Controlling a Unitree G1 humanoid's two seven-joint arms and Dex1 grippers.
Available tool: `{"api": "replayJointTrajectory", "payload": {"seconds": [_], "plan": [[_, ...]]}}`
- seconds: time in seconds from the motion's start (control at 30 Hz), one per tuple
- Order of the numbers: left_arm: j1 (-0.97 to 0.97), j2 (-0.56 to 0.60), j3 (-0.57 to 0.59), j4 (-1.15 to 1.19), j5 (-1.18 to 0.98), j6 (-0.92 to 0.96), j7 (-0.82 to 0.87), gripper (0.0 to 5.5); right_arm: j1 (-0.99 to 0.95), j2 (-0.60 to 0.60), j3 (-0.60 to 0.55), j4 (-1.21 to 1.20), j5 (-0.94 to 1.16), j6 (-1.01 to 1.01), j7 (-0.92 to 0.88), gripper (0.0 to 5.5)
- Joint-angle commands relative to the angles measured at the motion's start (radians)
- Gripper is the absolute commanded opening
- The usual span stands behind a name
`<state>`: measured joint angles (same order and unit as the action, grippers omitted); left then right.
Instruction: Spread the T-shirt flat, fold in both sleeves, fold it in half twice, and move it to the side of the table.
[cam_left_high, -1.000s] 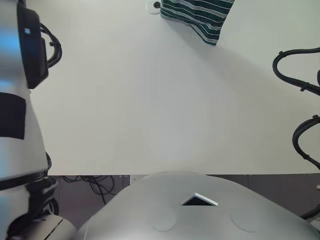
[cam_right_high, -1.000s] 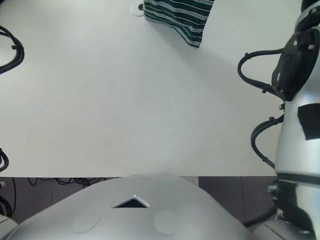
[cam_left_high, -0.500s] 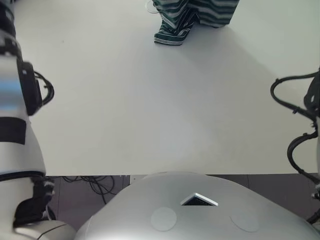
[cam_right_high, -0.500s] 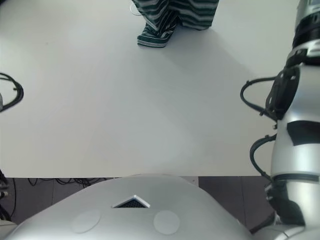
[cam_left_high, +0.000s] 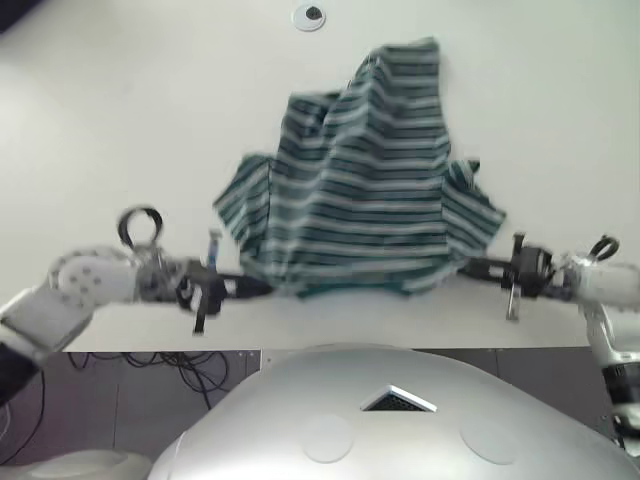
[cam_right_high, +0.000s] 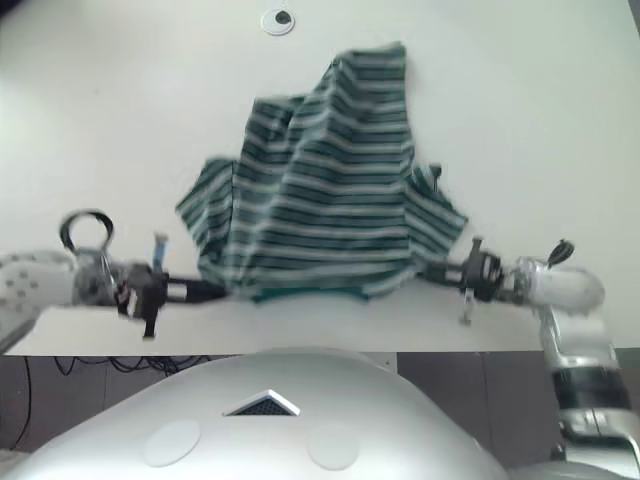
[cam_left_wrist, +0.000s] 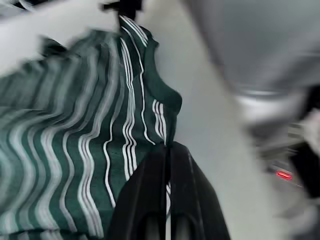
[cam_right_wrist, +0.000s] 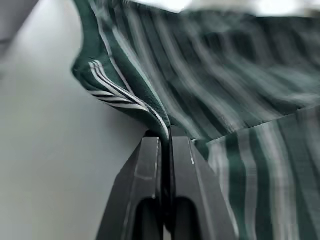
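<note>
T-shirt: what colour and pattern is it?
The T-shirt is dark green with white stripes; left eye view shows it best.

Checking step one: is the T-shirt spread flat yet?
Not yet: the T-shirt lies rumpled, sleeves bunched; left gripper and right gripper pinch its shoulders.

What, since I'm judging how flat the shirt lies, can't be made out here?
- Cloth edge pinched in the left gripper: left wrist view, hidden between the shut fingers.
- Far cloth beyond the right gripper: right wrist view, blurred.
</note>
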<state>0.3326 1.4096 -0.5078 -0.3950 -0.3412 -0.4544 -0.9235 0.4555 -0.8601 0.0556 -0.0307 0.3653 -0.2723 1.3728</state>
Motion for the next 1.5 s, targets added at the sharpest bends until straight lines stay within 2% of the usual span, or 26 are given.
{"api": "replayJointTrajectory", "payload": {"seconds": [0.03, 0.2, 0.27, 0.4, 0.5, 0.57, 0.73, 0.87, 0.97, 1.13, 1.3, 1.4, 1.5], "plan": [[0.083, 0.019, 0.065, -0.059, 0.123, 0.089, 0.052, 0.0, 0.058, -0.057, -0.011, -0.125, 0.002, 0.072, -0.008, 0.02], [0.139, -0.015, 0.134, -0.08, 0.183, 0.124, 0.065, 0.0, 0.109, -0.05, -0.043, -0.202, 0.005, 0.104, -0.027, 0.02], [0.065, -0.11, 0.18, -0.053, 0.229, 0.109, 0.113, 0.0, 0.051, -0.009, -0.06, -0.203, 0.012, 0.077, -0.069, 0.02], [-0.327, -0.4, 0.333, 0.088, 0.2, 0.14, 0.297, 0.0, -0.278, 0.184, -0.149, -0.212, 0.246, 0.147, -0.284, 0.02], [-0.608, -0.51, 0.362, 0.265, 0.273, 0.149, 0.344, 0.0, -0.525, 0.27, -0.158, -0.133, 0.234, 0.206, -0.448, 0.02], [-0.846, -0.557, 0.338, 0.471, 0.405, 0.112, 0.385, 0.0, -0.727, 0.318, -0.14, -0.01, 0.139, 0.21, -0.571, 0.02], [-1.345, -0.705, 0.233, 1.081, 0.657, 0.012, 0.505, 0.0, -1.163, 0.37, -0.118, 0.425, -0.044, 0.171, -0.733, 0.02], [-1.633, -0.813, 0.164, 1.466, 0.781, 0.026, 0.655, 0.0, -1.413, 0.388, -0.136, 0.765, -0.102, 0.14, -0.8, 0.02], [-1.779, -0.866, 0.166, 1.61, 0.804, 0.071, 0.77, 0.0, -1.559, 0.381, -0.141, 0.953, -0.141, 0.067, -0.83, 0.02], [-1.909, -0.89, 0.172, 1.684, 0.839, 0.006, 0.946, 0.0, -1.657, 0.361, -0.17, 1.096, -0.179, -0.084, -0.837, 0.02], [-1.899, -0.879, 0.177, 1.695, 0.853, -0.07, 1.005, 0.0, -1.629, 0.354, -0.2, 1.1, -0.189, -0.208, -0.816, 0.02], [-1.801, -0.869, 0.185, 1.678, 0.825, -0.182, 0.92, 0.0, -1.539, 0.365, -0.198, 1.011, -0.164, -0.285, -0.719, 0.02], [-1.602, -0.833, 0.217, 1.639, 0.743, -0.323, 0.738, 0.0, -1.38, 0.371, -0.162, 0.842, -0.111, -0.308, -0.522, 0.02]]}}
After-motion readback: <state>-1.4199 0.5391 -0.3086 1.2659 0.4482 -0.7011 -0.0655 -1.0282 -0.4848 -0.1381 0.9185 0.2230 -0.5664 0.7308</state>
